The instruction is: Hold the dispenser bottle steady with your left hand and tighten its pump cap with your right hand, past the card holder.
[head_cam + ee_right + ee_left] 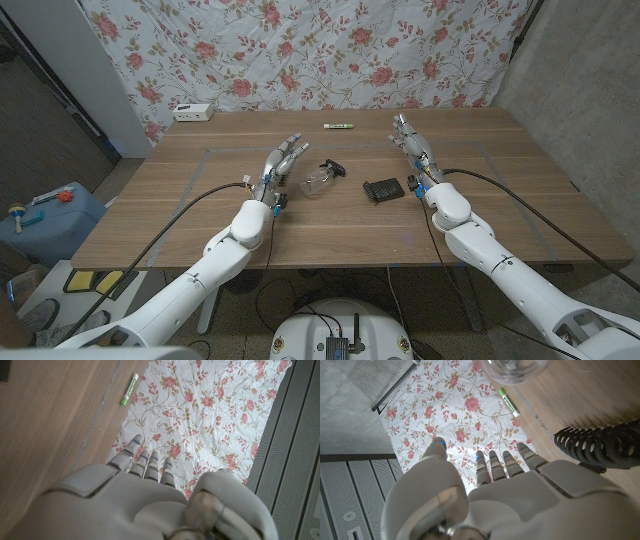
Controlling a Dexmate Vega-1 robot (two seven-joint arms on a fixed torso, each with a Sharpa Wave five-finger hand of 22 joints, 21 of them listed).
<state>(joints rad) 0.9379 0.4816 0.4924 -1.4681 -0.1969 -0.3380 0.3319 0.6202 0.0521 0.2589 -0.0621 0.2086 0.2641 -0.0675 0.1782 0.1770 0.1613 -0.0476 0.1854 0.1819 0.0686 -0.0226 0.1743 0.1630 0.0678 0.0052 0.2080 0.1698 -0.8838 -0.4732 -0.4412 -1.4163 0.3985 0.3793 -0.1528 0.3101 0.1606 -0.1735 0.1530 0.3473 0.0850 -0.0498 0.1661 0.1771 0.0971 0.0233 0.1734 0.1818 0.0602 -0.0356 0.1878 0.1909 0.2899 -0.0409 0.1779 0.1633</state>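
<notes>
A clear dispenser bottle (320,182) with a black pump cap (334,168) lies on its side at the table's middle; its rounded clear body (516,369) also shows in the left wrist view. My left hand (281,165) stands just to its left, fingers apart and stretched forward, holding nothing. The black ribbed card holder (383,189) lies to the bottle's right, and another black object shows as a dark ribbed shape (602,445) in the left wrist view. My right hand (410,140) is beyond the card holder on the right, fingers straight, empty.
A green marker (340,126) lies near the table's far edge, also seen as a green stick (129,390). A white box (193,112) sits at the far left corner. A floral cloth (300,50) hangs behind the table. A blue container (45,215) stands on the floor left.
</notes>
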